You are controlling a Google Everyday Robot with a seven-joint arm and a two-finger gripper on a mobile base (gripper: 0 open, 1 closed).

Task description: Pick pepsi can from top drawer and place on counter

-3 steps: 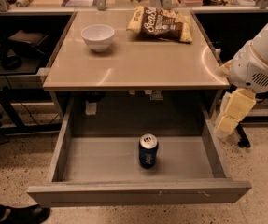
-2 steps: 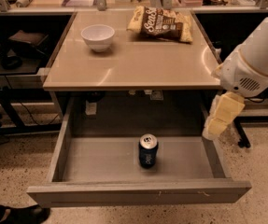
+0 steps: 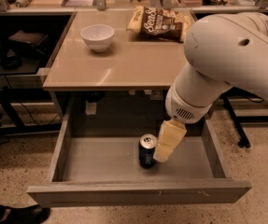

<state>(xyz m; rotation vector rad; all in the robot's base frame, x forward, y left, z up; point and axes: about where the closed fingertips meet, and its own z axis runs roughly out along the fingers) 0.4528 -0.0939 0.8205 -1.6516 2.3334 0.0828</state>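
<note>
Spanning the middle of the view, the counter (image 3: 124, 64) stood with its front half free of things, which left ample room for a can to be set down. Below it the top drawer (image 3: 101, 164) was pulled well out toward the camera with its grey floor exposed, so that whatever lay inside could be reached from above. The robot's white arm (image 3: 227, 55) bulked in from the right, crossed the counter's right front corner and bent down into the drawer, a posture that seemed chosen to clear the tabletop edge. At the back of the counter a chip bag (image 3: 159, 22) lay flat, and to its left a white bowl (image 3: 97, 35) sat upright. Both were well apart from the drawer and, I judged, out of the way. The gripper (image 3: 162, 154) hung inside the drawer, angled down and leftward, just beside the right side of the pepsi can (image 3: 146, 152) and perhaps touching it — it was not clamped on the can, though whether its fingers were open could not be told. The can stood upright on the drawer floor, near the middle and not lifted. The step in hand looked to be the approach to the grasp.
</note>
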